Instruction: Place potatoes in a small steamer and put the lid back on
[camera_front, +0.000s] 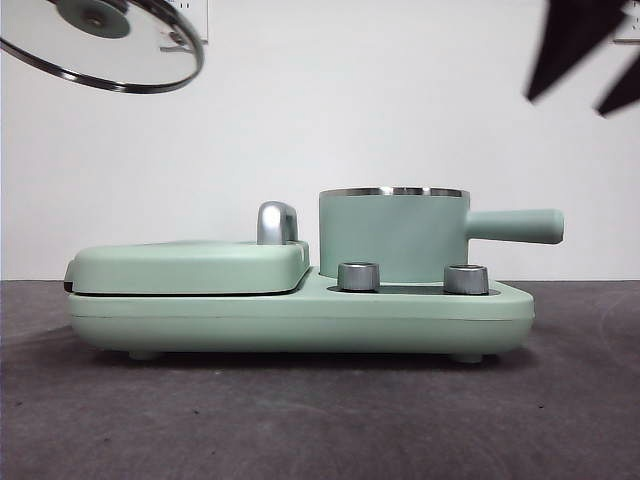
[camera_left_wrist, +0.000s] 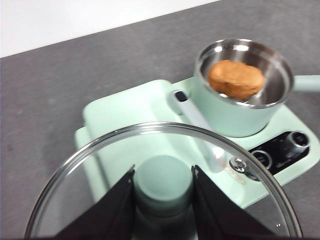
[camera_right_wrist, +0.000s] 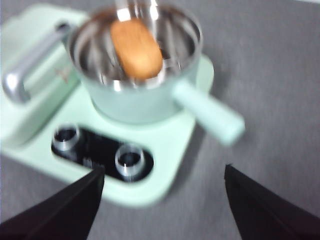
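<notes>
My left gripper (camera_left_wrist: 163, 187) clamped the lid (camera_left_wrist: 165, 180) by its knob (potato (camera_left_wrist: 235, 79) already inside the steamer (camera_left_wrist: 240, 95)); next, centring it over the rim.

Base (camera_front: 300, 318): mint-green appliance, set on the tabletop (camera_front: 300, 420).
Griddle cover (camera_front: 190, 265): flat, closed, chrome handle (camera_front: 277, 222).
Knobs (camera_front: 359, 276): 2, steel.
Tabletop: dark grey.

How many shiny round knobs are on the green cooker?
2. Both sit on the mint-green cooker base's front, below the small mint-green steamer pot: one silver knob on the left, the other on the right.
</notes>
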